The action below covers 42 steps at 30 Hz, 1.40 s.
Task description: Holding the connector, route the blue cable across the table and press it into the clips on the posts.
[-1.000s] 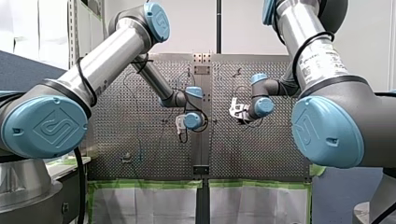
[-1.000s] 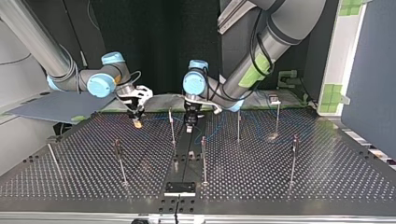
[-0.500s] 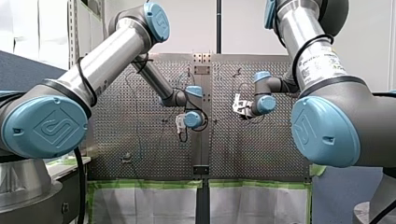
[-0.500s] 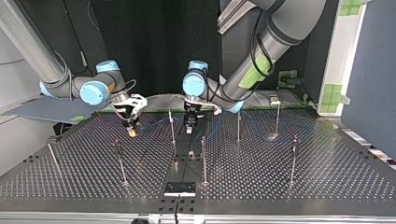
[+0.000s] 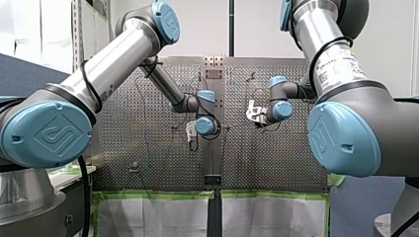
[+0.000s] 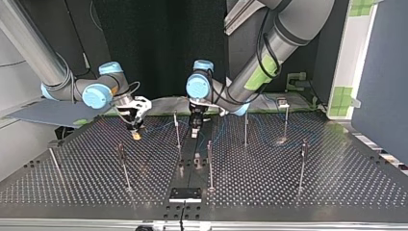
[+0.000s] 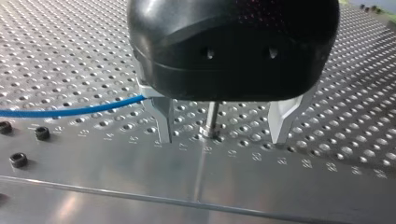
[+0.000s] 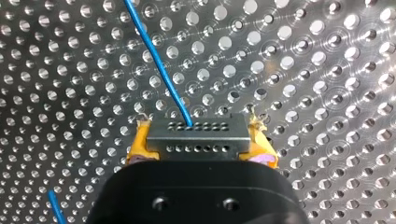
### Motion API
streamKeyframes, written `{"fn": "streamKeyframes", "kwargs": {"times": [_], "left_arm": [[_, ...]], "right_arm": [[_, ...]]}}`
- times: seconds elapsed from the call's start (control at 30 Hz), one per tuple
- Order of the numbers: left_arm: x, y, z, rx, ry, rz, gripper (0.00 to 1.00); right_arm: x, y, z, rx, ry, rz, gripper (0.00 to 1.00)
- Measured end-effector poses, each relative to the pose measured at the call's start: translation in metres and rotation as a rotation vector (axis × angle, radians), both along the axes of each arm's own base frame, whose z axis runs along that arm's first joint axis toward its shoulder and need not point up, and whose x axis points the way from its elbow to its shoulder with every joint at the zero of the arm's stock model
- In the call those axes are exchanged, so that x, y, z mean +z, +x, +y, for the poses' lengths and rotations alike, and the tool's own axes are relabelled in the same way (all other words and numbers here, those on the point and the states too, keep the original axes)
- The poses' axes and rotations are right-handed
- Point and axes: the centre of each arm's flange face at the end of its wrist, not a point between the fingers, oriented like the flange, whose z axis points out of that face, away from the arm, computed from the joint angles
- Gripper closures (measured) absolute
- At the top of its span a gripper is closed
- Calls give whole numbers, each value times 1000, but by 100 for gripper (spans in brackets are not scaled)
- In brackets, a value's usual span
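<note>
My right gripper is shut on the grey connector, with a yellow pad on each side. The blue cable leaves the connector and runs away over the perforated table. In the top view this gripper hangs low at the left. My left gripper is open, its metal fingers over the centre strip, with a thin post standing beyond them. The blue cable runs up to one finger and disappears behind it. The same gripper sits near the middle in the top view.
Several thin posts stand on the table: one between the two grippers, others nearer the camera and to the right. A dark centre strip crosses the table. Black screw heads lie beside my left gripper.
My left gripper has stayed open. My right gripper, still holding the connector, moved left and toward the camera in the top view, then stayed still.
</note>
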Motion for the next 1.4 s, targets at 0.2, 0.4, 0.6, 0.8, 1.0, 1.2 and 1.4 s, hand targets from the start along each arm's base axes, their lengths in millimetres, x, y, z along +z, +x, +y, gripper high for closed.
{"fn": "streamKeyframes", "kwargs": {"times": [0.2,0.4,0.6,0.8,1.0,1.2,1.4], "left_arm": [[-1,-8,2,32,53,33,0],[4,-35,-4,35,98,70,0],[13,-68,-19,21,123,105,0],[15,-97,-37,21,141,129,0],[27,-122,-54,22,135,123,0],[36,-146,-74,3,115,100,0],[40,-166,-102,-30,66,60,0]], "right_arm": [[-1,-2,0,-2,7,5,100],[-2,-6,0,-7,19,13,100],[-2,-9,-1,-12,27,17,100],[-3,-15,-3,-20,39,21,100],[-5,-26,-7,-38,56,30,100],[-7,-37,-11,-52,62,36,100],[-8,-45,-13,-61,67,47,100]]}}
